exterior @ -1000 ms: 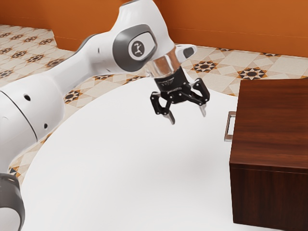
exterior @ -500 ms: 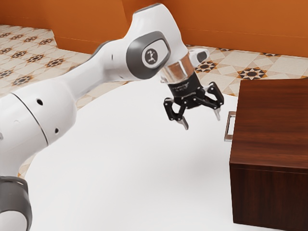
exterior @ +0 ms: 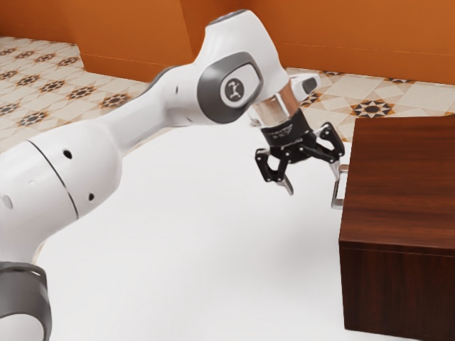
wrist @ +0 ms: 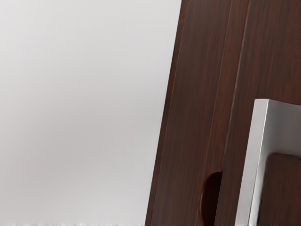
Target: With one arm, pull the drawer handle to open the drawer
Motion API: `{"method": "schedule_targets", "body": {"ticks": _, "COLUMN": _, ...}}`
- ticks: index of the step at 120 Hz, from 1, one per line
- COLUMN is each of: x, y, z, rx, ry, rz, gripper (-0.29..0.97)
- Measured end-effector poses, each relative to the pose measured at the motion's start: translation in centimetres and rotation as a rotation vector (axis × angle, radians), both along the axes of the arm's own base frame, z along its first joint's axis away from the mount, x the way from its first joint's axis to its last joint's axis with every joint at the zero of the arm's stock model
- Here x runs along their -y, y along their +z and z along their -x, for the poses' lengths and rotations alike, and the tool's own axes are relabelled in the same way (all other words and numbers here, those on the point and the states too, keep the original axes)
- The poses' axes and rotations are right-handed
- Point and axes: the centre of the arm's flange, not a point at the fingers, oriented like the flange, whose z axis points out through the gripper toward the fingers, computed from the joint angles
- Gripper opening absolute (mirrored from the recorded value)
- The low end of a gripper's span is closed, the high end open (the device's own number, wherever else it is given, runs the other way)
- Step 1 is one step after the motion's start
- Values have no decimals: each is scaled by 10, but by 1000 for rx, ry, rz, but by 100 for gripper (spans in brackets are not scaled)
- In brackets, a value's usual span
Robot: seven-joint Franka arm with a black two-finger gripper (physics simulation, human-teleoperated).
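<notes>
While the silver drawer handle point(exterior: 339, 186) is sitting on the side of the dark wooden cabinet point(exterior: 402, 206) facing the exterior view's left, the claw point(exterior: 313, 177) is hovering just beside it, fingers spread wide, gripping nothing, above the white table point(exterior: 178, 270).

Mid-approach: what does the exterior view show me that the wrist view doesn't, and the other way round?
Exterior view: the arm and its open gripper close by the upper end of the handle, plus the tiled floor and orange wall. Wrist view: a close look at the drawer front with its vertical seams, and a dark rounded notch beside the handle. Both: the dark wooden drawer unit, its silver handle, and the white table.
</notes>
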Motion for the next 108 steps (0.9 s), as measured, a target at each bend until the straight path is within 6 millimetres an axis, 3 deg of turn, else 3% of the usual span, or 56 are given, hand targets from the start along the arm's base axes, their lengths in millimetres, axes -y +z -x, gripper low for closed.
{"method": "schedule_targets", "body": {"ticks": 45, "x": 7, "y": -6, "z": -1, "rx": -6, "ry": 0, "rz": 8, "gripper": 54}}
{"method": "schedule_targets", "body": {"ticks": 108, "x": -2, "y": -10, "z": -1, "rx": -20, "ry": 9, "rz": 5, "gripper": 52}}
